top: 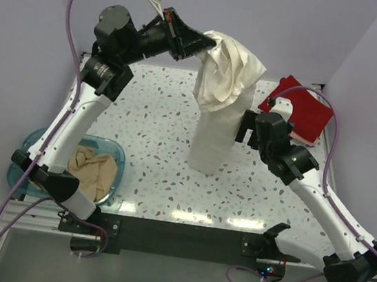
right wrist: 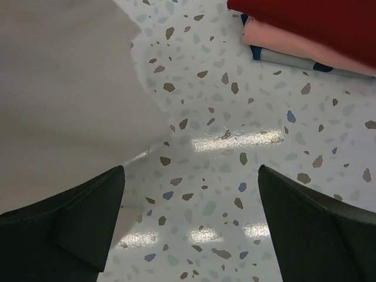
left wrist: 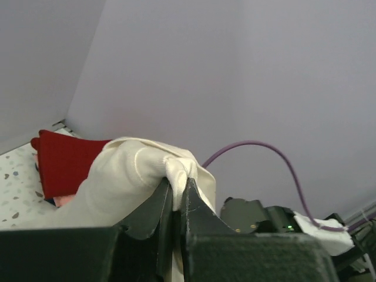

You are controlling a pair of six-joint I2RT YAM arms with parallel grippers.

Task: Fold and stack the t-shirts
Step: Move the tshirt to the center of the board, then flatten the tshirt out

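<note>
left fingers [top: 207, 44] pinching shut on cream shirt [top: 215, 120], which is hanging below them onto desk [top: 158, 109]. right fingers [top: 250, 128] gaping wide, holding nothing, beside it. Beyond them, red shirt [top: 305, 108] lying folded on pink shirt [right wrist: 294, 36]. tan shirt [top: 91, 171] sitting crumpled in tub [top: 26, 151], looking unfolded.

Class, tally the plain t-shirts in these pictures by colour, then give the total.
Cream-white t-shirt: 1
Tan t-shirt: 1
Red t-shirt: 1
Salmon pink t-shirt: 1
Total: 4
Not counted: the unclear blue-and-white item under the pink one.
</note>
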